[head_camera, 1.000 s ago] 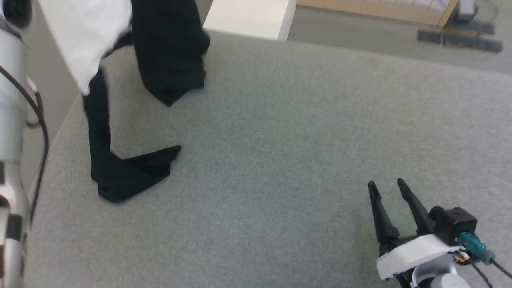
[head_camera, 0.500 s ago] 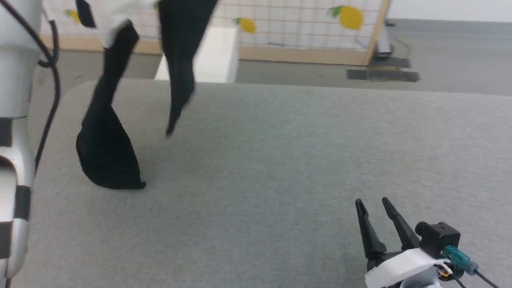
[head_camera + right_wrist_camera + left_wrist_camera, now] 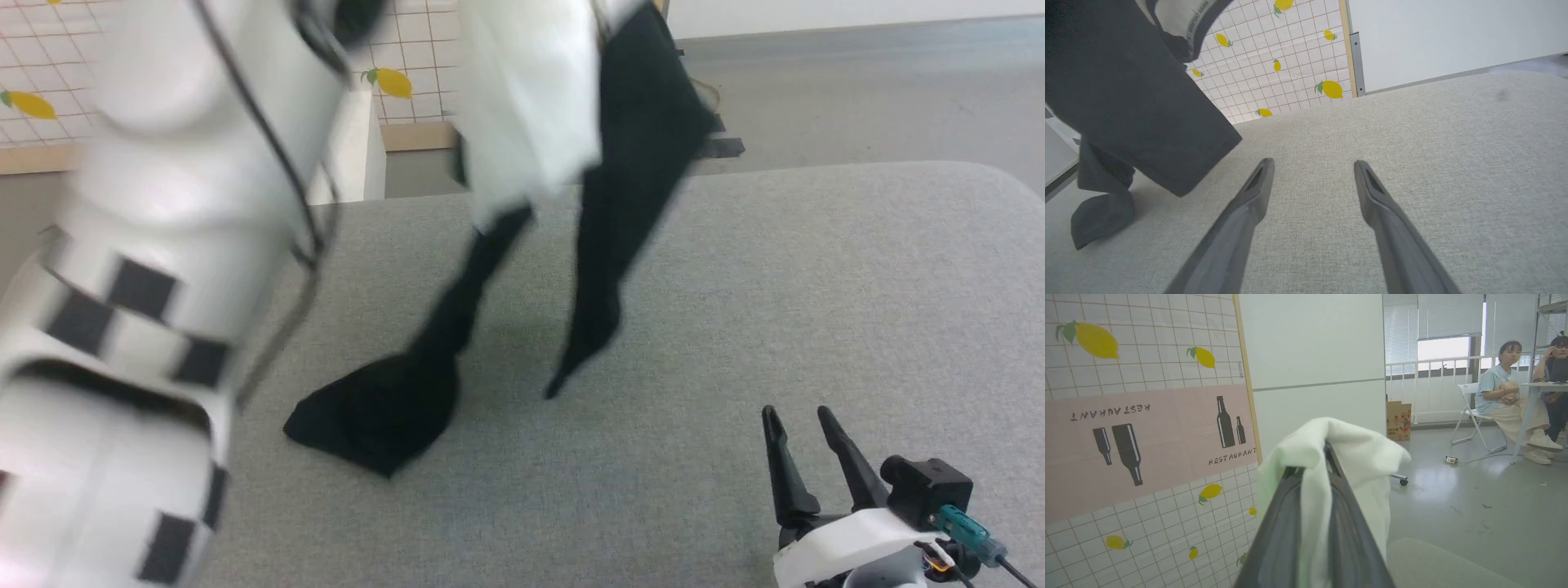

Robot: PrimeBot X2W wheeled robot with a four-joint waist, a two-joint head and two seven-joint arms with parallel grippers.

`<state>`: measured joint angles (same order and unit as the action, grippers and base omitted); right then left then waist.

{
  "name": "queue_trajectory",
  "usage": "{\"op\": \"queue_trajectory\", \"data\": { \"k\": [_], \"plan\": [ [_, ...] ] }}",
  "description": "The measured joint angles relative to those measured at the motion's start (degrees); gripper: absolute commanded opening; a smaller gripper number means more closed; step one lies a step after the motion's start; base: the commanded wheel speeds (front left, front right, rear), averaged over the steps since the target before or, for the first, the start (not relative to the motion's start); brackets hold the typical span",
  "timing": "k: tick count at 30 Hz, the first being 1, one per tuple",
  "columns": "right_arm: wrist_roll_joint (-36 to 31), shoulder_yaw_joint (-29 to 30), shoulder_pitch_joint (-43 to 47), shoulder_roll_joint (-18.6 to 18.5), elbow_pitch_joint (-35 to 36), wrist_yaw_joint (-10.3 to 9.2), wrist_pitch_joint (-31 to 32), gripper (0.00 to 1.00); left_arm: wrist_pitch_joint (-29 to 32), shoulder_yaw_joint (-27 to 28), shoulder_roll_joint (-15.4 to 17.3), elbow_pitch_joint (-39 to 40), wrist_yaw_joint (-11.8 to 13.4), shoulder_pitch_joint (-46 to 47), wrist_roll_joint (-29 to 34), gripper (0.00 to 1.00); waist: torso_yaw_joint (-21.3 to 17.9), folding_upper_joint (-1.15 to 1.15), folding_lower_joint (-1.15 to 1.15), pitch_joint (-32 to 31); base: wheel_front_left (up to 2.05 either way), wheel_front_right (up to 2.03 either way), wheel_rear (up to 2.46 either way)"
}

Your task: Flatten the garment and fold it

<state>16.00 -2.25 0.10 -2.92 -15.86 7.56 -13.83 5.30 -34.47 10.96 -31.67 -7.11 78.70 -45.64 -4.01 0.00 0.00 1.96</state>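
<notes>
One garment (image 3: 531, 106) hanging above the grey table (image 3: 816, 269), two black sleeves dangling, one sleeve end pooling on the table, left gripper (image 3: 1308, 457) pinching its white fabric, right gripper (image 3: 796, 420) spreading wide and empty over the table's near right part, bare table stretching to its rounded far corner.

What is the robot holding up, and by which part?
The left hand is shut on a white fold of the garment, which hangs down to the table. The right hand is open, empty.
</notes>
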Motion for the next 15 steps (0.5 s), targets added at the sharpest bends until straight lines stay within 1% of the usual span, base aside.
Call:
{"op": "queue_trajectory", "data": {
  "k": [4, 7, 12, 14, 15],
  "plan": [
    [-0.5, 0.3, 0.2, 0.0, 0.3, 0.00, 0.2, 1.00, 1.0, -4.0, -1.6, 1.1, -0.1, -9.8, -3.4, 0.00, 0.0, 0.00, 0.00, 0.1, 0.00, 0.00, 0.00],
    [-0.5, 0.0, 0.1, 0.0, 0.9, 0.00, 0.3, 1.00, 1.4, -7.4, -2.3, 0.9, -0.2, -16.6, -4.1, 0.00, -0.2, 0.00, 0.00, 0.6, 0.00, 0.00, 0.00],
    [-0.4, -0.4, 0.1, 0.0, 1.5, 0.00, 0.7, 1.00, 2.0, -12.2, -3.6, -2.2, -0.2, -26.8, -5.0, 0.00, -0.5, 0.00, 0.00, 1.0, 0.00, 0.00, 0.00],
    [-0.4, -0.7, 0.1, 0.0, 1.6, 0.00, 0.7, 1.00, 3.2, -13.2, -4.2, -3.7, -0.2, -30.4, -6.8, 0.00, -0.7, 0.00, 0.00, 1.2, 0.00, 0.00, 0.00],
    [-0.3, -0.6, 0.1, 0.0, 1.6, 0.00, 0.7, 1.00, 4.6, -14.8, -4.2, -4.7, -0.2, -32.3, -6.6, 0.00, -0.7, 0.00, 0.00, 1.2, 0.00, 0.00, 0.00]
  ]
}}
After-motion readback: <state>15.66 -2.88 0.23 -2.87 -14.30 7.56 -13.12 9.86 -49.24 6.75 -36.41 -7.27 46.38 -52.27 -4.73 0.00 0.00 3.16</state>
